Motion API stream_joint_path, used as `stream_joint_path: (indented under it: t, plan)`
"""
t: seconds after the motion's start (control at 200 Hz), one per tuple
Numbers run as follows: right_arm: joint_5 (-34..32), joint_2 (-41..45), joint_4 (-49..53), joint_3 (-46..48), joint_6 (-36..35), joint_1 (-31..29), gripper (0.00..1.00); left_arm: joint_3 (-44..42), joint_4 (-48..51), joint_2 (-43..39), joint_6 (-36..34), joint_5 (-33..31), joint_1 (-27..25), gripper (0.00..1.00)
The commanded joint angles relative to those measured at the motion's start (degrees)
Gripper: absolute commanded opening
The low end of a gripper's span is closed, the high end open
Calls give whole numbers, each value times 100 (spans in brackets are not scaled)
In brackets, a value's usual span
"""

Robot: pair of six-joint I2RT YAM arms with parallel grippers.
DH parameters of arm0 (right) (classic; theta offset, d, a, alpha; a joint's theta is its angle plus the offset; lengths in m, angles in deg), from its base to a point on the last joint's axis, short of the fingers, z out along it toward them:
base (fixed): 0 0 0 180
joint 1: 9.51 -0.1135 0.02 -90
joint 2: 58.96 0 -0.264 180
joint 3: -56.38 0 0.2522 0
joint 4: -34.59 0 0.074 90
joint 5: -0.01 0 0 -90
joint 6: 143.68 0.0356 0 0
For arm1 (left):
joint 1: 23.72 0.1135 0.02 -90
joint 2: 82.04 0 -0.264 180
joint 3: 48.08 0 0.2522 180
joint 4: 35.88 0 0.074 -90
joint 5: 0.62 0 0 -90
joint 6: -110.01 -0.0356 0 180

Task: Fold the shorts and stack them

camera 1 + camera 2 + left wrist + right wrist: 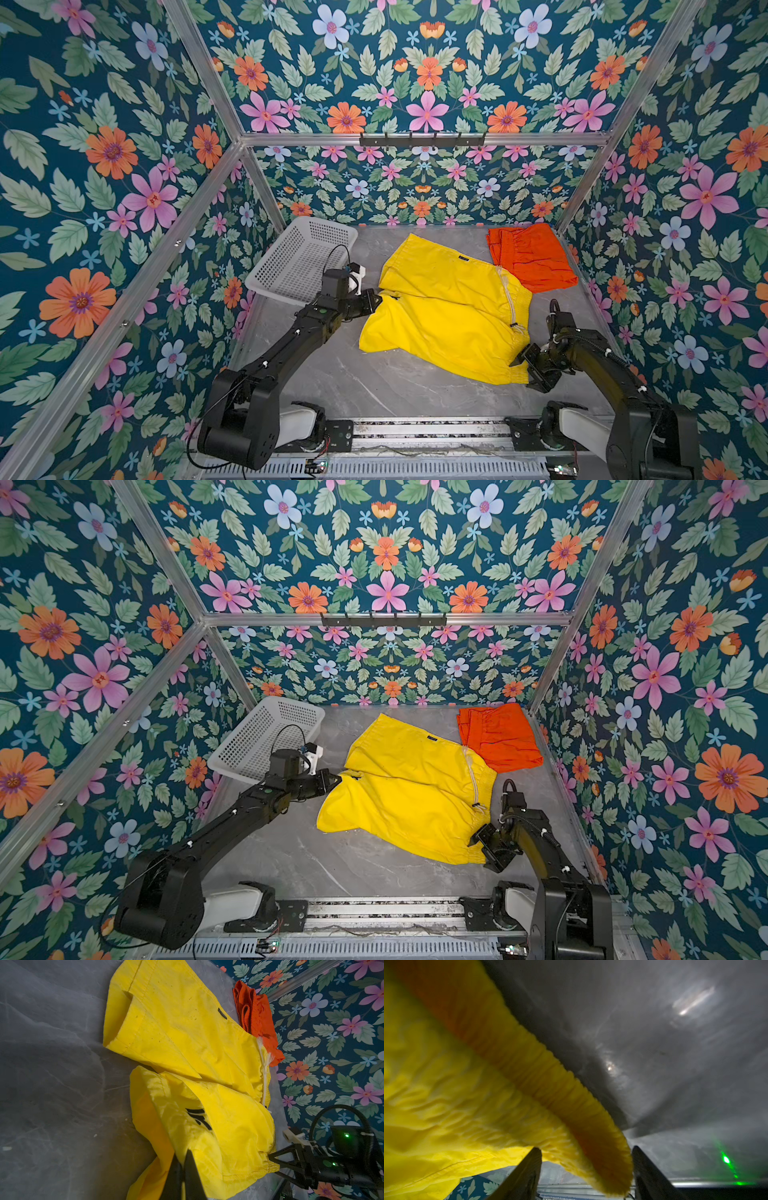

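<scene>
Though unclear above | right wrist: yellow shorts between parted jaws

You see a white perforated basket tilted at the far left of the grey marbled worktop, beside the floral wall. A black hook rail crosses the aluminium frame on the far side.
</scene>
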Motion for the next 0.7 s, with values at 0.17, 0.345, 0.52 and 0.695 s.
stream_joint_path:
  t: [0.17,0.345,0.52,0.695]
  plan:
    - [134,631,-81,-1014,-56,-7,15,562,600,-501,-330,-485,113,0]
    - [88,685,411,-2947,-509,-6,1,1453,1334,-879,-941,-910,672,0]
    - [335,259,551,-4865,-972,-7,0,2816,2189,-948,-1933,-1586,945,0]
    - [797,128,252,-6152,-1190,-7,0,3667,2328,-1276,-2620,-2368,965,0]
